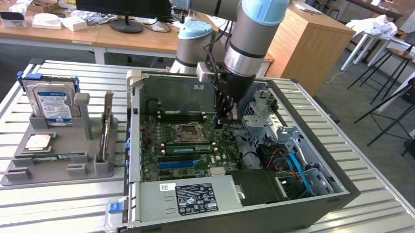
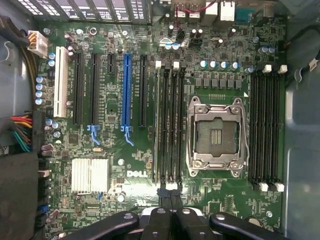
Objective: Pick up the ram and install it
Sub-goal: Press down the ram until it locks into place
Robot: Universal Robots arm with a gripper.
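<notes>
Hovers inside the open computer case (image 1: 337, 194) on the counter (image 1: 65, 208), jaws pinched fully together with nothing between them. Hangs over the motherboard (image 2: 125, 165), close to one end of the memory slots beside the processor socket (image 2: 216, 132). Leaves the ram (image 2: 160, 125) seated lengthwise in one of those slots.

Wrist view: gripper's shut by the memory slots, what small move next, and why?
Probably shift the shut gripper sideways over the ram, ready to press. The ram seems seated in the motherboard already; the empty gripper sits just off its line.
</notes>
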